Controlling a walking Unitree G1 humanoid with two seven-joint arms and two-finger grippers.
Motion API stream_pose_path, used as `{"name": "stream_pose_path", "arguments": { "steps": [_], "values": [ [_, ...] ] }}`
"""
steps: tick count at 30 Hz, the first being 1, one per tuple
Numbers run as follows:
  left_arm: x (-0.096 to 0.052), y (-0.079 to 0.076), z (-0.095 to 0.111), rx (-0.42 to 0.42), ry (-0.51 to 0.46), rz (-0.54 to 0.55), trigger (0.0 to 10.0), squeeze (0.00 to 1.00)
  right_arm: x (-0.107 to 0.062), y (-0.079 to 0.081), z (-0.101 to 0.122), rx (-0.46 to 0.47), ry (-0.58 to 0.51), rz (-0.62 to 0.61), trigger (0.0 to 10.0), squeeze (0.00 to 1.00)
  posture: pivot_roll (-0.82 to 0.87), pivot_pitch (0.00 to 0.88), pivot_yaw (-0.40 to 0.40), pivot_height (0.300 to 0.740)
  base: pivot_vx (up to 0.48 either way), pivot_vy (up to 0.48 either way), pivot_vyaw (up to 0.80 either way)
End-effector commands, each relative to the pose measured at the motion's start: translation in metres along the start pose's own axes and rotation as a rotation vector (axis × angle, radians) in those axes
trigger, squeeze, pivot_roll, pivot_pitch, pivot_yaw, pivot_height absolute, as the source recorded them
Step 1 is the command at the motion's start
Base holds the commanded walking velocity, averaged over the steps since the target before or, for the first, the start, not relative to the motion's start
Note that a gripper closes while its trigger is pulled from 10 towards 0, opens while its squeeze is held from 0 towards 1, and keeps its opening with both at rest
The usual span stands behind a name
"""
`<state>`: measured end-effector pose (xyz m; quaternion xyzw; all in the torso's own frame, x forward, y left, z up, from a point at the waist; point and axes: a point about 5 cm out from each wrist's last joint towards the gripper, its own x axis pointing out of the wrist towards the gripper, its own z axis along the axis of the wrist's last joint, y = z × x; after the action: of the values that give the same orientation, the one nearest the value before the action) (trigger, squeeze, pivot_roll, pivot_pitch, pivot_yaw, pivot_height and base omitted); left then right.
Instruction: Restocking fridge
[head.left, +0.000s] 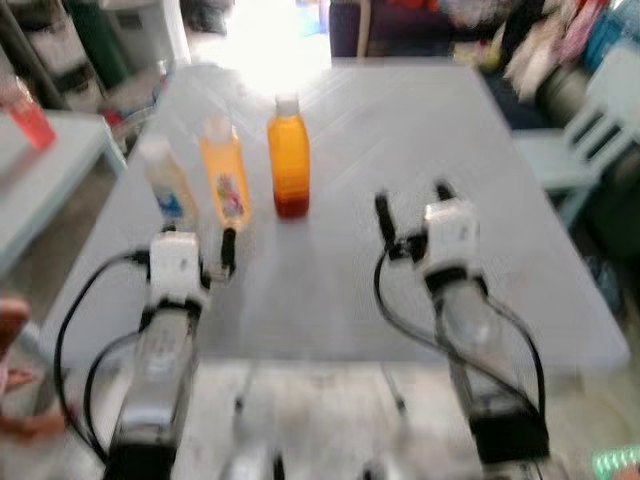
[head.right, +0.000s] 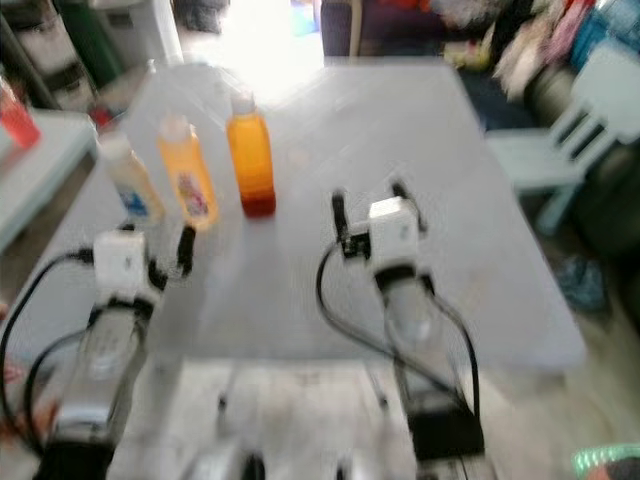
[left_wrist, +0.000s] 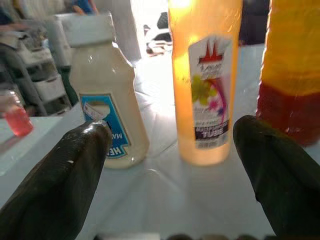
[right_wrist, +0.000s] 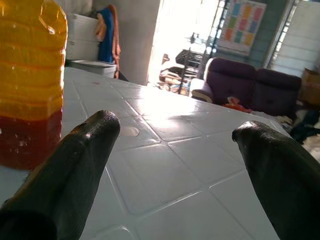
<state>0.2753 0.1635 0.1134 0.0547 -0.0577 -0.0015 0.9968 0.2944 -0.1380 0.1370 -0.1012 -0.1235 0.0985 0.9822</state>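
Three bottles (head.left: 224, 170) stand on white table (head.left: 400, 130); left gripper (left_wrist: 170, 150) spread wide facing them, right gripper (right_wrist: 175, 145) spread wide, empty

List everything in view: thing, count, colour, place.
table: 1, white, in front of the robot
mayonnaise bottle: 1, cream with white cap, leftmost of the row on the table
juice bottle: 1, pale orange, middle of the row
orange bottle: 1, orange over a red base, right end of the row
chair: 1, pale blue, right of the table
left gripper: 1, fingers open, before the bottles
right gripper: 1, fingers open, over bare table
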Motion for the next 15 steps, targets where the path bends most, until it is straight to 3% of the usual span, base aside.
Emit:
{"name": "stream_pose_path", "arguments": {
  "steps": [1, 9, 15],
  "values": [
    [-0.001, 0.002, 0.003, 0.019, -0.002, 0.001, 10.0, 0.00, -0.002, -0.003, 0.001, 0.000, -0.011, -0.007, 10.0, 0.00, 0.08, 0.105, 0.028, 0.740, 0.000, 0.000, 0.44],
    [-0.007, 0.008, -0.004, 0.016, 0.030, 0.030, 10.0, 0.00, 0.002, 0.010, 0.006, -0.013, -0.043, 0.052, 10.0, 0.00, 0.07, 0.118, 0.017, 0.740, 0.000, 0.000, 0.64],
    [-0.009, -0.005, -0.004, -0.008, 0.039, 0.006, 10.0, 0.00, 0.018, -0.004, 0.008, -0.033, -0.063, 0.036, 10.0, 0.00, 0.07, 0.127, 0.026, 0.740, 0.000, 0.000, 0.00]
  ]
}}
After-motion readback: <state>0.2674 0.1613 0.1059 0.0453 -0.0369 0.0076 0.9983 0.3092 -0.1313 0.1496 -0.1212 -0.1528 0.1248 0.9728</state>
